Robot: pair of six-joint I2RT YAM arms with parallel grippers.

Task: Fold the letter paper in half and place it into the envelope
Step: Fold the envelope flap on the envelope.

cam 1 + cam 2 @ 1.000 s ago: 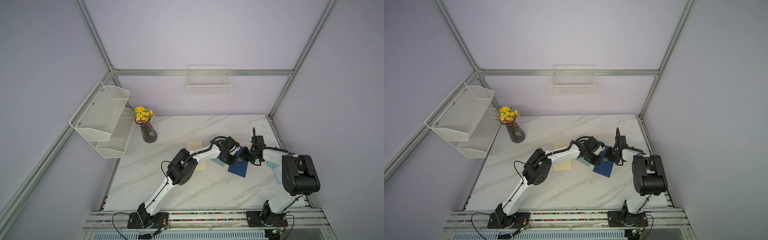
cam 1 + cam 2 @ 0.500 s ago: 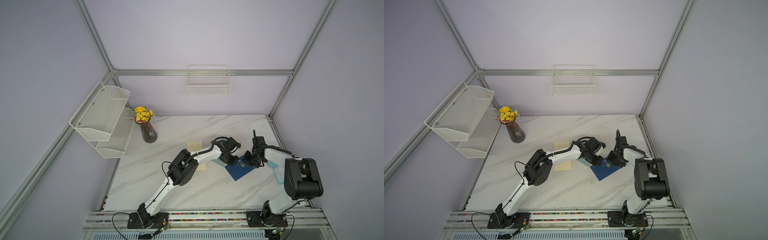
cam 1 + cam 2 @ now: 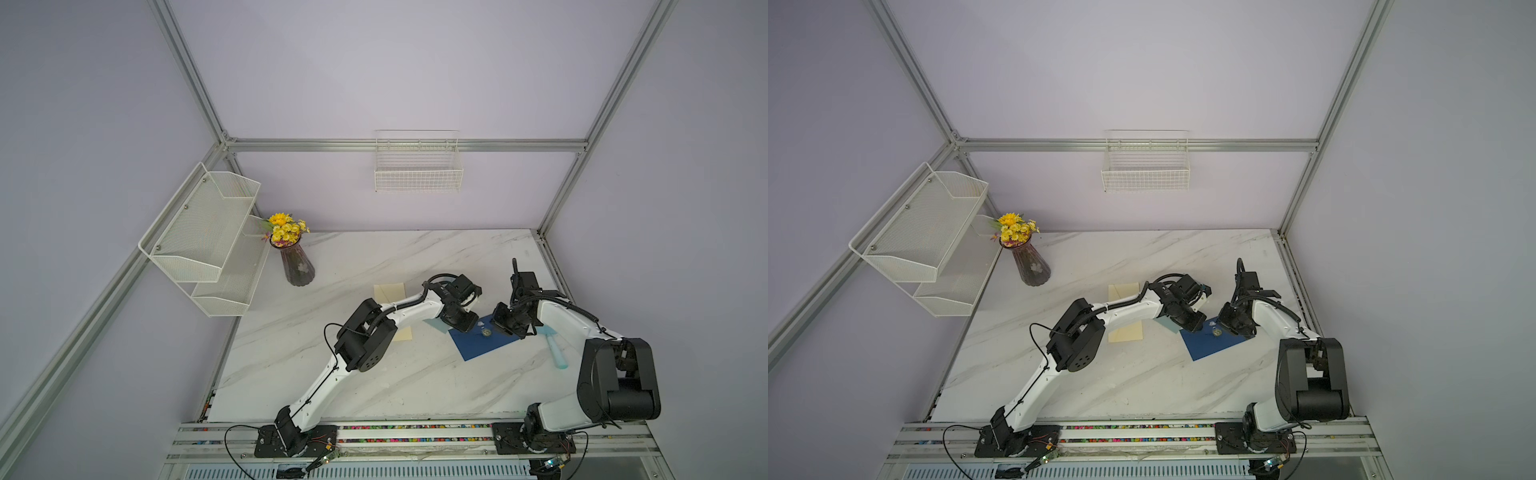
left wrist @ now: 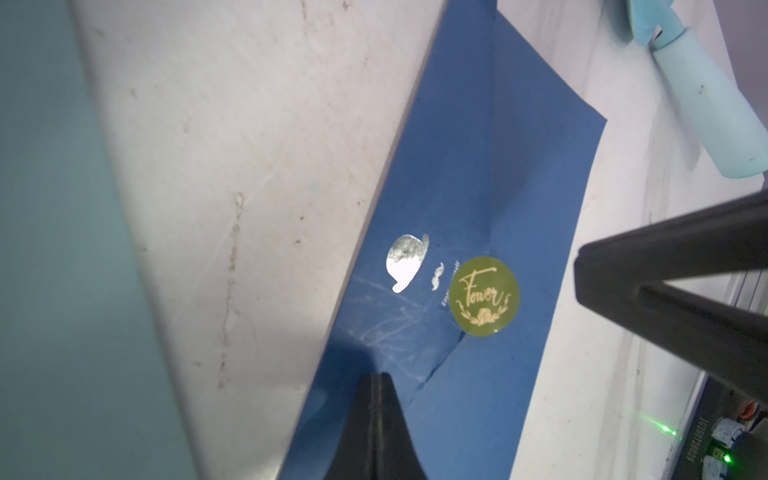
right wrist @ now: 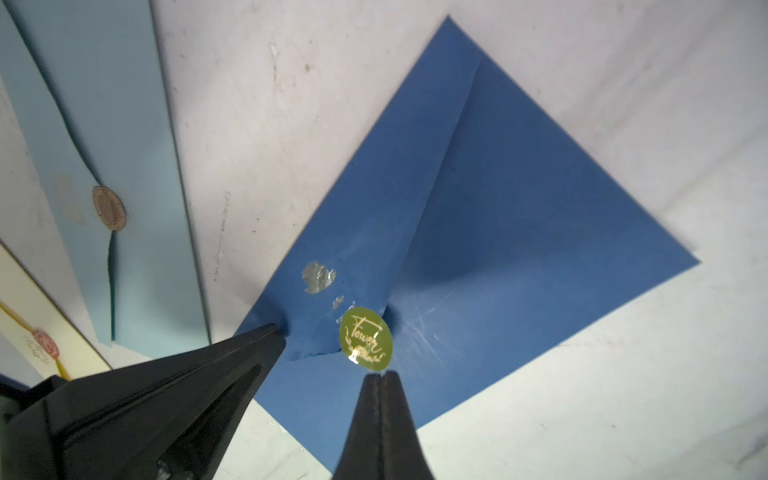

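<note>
Left tool [image 4: 376,376], closed, sits at the envelope [image 4: 478,166] edge, bare table [image 4: 208,166] beyond.

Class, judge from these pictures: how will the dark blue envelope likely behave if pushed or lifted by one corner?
Probably floppy: the dark blue envelope is thin paper, and its flap buckles beside the green sticker. Likely light, so it may slide on the smooth marble table rather than stay put.

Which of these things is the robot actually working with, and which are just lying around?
In the job: dark blue envelope, its green round sticker, left end effector and right end effector, both shut, tips at it.
Lying about: light blue envelope, cream envelope, pale blue tool, vase of yellow flowers, wire basket, mesh shelf.
</note>
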